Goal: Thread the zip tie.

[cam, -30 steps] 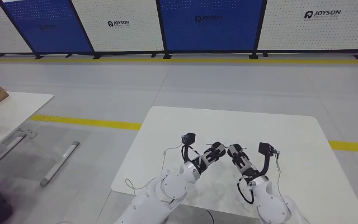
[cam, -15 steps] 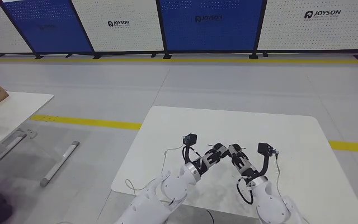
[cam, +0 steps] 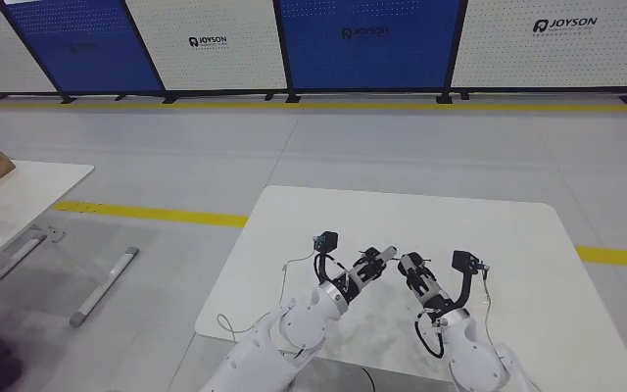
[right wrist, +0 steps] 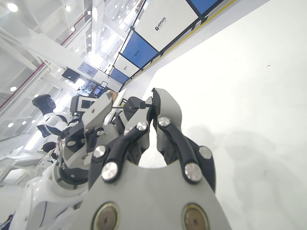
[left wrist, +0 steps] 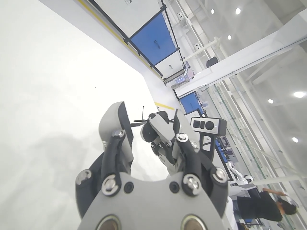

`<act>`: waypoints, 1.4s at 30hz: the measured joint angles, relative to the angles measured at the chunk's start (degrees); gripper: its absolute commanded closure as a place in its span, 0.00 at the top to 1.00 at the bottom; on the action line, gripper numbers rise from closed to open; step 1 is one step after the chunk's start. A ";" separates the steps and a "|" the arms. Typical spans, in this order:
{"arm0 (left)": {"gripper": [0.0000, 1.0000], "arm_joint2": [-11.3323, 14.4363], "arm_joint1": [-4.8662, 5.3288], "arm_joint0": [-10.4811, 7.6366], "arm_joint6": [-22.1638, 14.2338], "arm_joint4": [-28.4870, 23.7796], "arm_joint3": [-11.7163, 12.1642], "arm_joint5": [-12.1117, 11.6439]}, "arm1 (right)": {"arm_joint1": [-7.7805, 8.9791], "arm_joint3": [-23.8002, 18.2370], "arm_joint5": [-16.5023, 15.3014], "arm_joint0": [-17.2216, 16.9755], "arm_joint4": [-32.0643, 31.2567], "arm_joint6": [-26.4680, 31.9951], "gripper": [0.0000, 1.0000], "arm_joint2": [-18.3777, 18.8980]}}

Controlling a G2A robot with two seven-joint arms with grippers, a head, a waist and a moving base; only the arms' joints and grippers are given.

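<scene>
In the lower middle of the top view, above the white table point(cam: 490, 235), the right pincer point(right wrist: 146, 101) is clamped tight on the black zip tie point(right wrist: 143, 106). The tie's thin strap points at the left pincer point(left wrist: 150, 116). That pincer gapes wide and grips nothing, with one pad point(left wrist: 127, 123) at the strap's tip.

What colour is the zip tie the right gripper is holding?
The zip tie is black, clearest in the right wrist view, pinched by the right gripper.
</scene>
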 measured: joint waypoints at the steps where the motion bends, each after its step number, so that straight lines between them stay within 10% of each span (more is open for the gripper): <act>1: 0.22 -0.04 0.01 0.06 0.01 0.00 -0.06 0.00 | 0.00 0.00 -0.02 -0.01 -0.01 0.00 0.00 0.02; 6: 0.00 0.06 -0.01 0.10 -0.06 0.28 -0.28 0.28 | 0.02 -0.28 0.02 -0.10 -0.03 0.04 0.00 0.24; 22: 0.00 0.12 -0.05 -0.43 -0.92 1.03 -0.27 0.95 | 0.03 -0.70 -0.01 -0.06 0.17 0.44 0.00 0.58; 25: 0.00 0.19 -0.07 -0.47 -0.91 1.15 -0.38 1.12 | 0.05 -0.93 -0.17 -0.11 0.06 0.58 0.40 0.59; 27: 0.00 0.18 -0.12 -0.45 -0.52 1.02 -0.51 1.21 | 0.08 -1.12 -0.37 -0.23 -0.13 0.66 0.84 0.67; 42: 0.00 -0.36 -0.62 0.20 2.68 -3.50 -1.26 -0.30 | 0.48 -2.73 -1.47 -3.03 -3.03 -1.75 1.00 2.02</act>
